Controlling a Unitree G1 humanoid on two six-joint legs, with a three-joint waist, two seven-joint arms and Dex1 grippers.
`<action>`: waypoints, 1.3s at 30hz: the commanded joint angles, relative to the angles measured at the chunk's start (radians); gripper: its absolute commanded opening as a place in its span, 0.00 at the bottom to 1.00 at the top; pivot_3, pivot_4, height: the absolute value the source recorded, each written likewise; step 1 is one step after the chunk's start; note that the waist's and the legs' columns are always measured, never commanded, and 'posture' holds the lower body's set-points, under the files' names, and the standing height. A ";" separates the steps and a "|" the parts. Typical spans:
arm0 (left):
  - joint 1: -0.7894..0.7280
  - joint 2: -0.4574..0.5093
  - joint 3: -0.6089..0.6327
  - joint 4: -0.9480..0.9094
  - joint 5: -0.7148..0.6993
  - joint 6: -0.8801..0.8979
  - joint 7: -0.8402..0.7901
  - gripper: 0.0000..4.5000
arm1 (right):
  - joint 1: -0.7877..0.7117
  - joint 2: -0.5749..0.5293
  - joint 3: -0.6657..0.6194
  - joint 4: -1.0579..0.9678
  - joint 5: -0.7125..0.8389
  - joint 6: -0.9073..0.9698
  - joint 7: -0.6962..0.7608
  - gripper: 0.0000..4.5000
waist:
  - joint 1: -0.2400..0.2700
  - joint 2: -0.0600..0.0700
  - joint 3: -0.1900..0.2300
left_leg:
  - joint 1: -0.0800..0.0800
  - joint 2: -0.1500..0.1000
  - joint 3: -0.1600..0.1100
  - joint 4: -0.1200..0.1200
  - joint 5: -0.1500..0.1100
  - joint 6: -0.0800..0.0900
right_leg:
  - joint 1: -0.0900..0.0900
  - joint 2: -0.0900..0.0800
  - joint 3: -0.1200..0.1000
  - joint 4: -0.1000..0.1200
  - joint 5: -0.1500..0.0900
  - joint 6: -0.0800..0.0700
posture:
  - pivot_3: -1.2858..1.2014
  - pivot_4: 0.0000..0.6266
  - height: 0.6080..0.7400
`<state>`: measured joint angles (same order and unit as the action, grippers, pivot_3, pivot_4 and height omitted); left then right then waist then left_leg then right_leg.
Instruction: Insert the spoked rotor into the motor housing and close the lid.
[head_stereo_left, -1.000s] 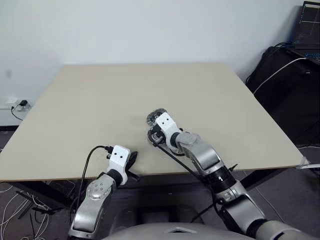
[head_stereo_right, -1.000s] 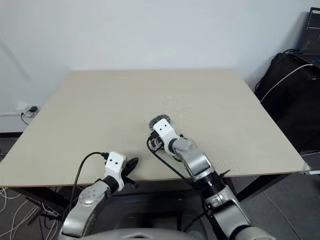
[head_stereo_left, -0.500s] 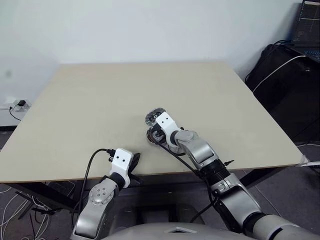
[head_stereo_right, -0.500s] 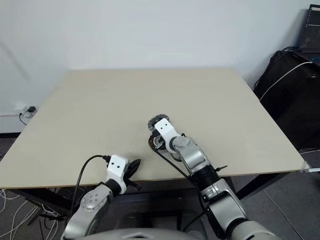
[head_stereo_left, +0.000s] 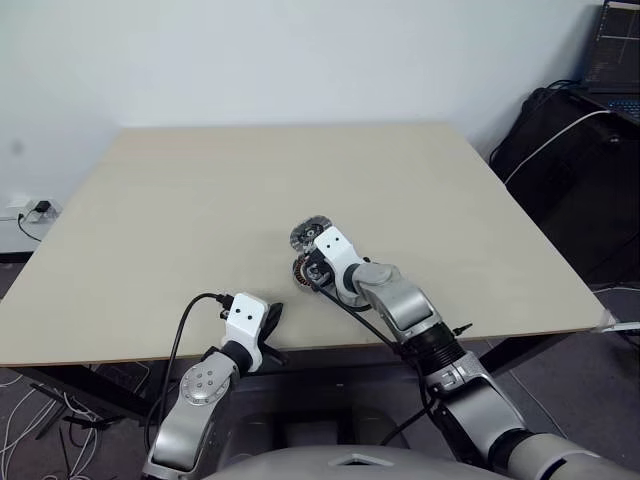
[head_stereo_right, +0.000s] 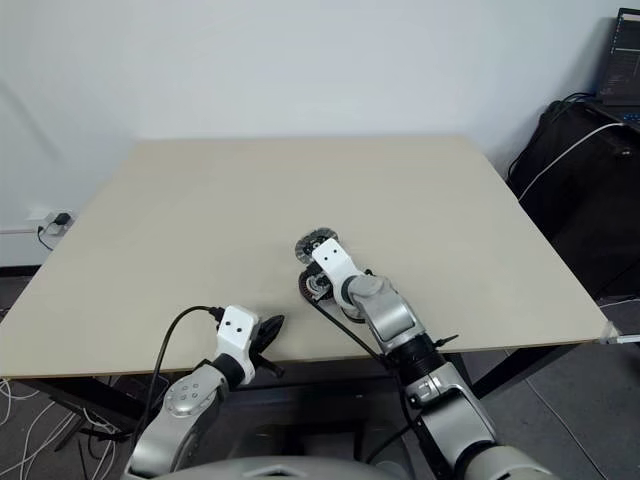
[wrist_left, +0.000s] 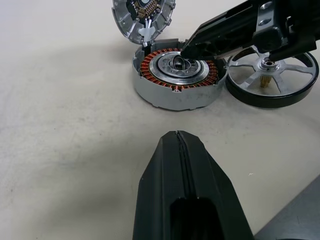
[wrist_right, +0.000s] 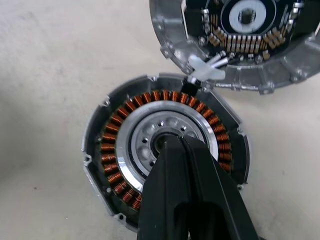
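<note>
Your left gripper hangs at the near table edge, its black fingers pressed together on nothing.

Just ahead sits the motor housing, a round grey metal shell ringed with copper-brown windings, flat on the beige table. Its lid, a grey-silver cap showing small components inside, stands hinged open at the far side.

Your right gripper is clenched empty, its tips over the housing's silver hub.

Touching the housing on the right lies the spoked rotor, a silver wheel in a dark rim. It looks rigid, smooth and likely heavy for its size. Grip across the rim or a spoke, and keep clear of the windings, which look fragile.
</note>
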<state>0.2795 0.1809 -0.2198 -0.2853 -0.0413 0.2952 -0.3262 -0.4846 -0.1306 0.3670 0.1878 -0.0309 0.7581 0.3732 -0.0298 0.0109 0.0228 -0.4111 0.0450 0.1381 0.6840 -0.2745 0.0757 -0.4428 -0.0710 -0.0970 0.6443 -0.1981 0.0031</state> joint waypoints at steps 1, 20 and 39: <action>-0.009 -0.003 -0.007 -0.015 -0.005 -0.002 0.002 0.00 | -0.007 -0.001 -0.016 -0.045 0.001 0.002 0.008 0.01 | 0.000 0.000 0.000 | 0.000 0.000 0.000 0.000 0.000 0.000 | 0.000 0.000 0.000 0.000 0.000 0.000 | 0.52 0.00 1.00; -0.018 -0.007 -0.001 -0.013 -0.008 0.002 0.004 0.00 | -0.045 0.014 -0.017 0.064 -0.029 -0.055 0.004 0.01 | 0.000 0.000 0.000 | 0.000 0.000 0.000 0.000 0.000 0.000 | 0.000 0.000 0.000 0.000 0.000 0.000 | 0.52 0.00 1.00; -0.018 -0.010 -0.001 -0.009 -0.010 0.006 0.004 0.00 | -0.063 0.045 -0.019 0.090 -0.037 -0.083 0.013 0.01 | -0.004 0.000 0.000 | 0.000 0.000 0.000 0.000 0.000 0.000 | 0.000 0.001 0.000 0.000 0.000 0.000 | 0.52 0.00 1.00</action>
<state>0.2715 0.1764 -0.2187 -0.2795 -0.0427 0.3037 -0.3257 -0.5206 -0.0903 0.3577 0.2936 -0.0666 0.6980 0.3871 -0.0337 0.0109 0.0228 -0.4110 0.0450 0.1385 0.6840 -0.2742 0.0752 -0.4426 -0.0703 -0.0968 0.6448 -0.1980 0.0032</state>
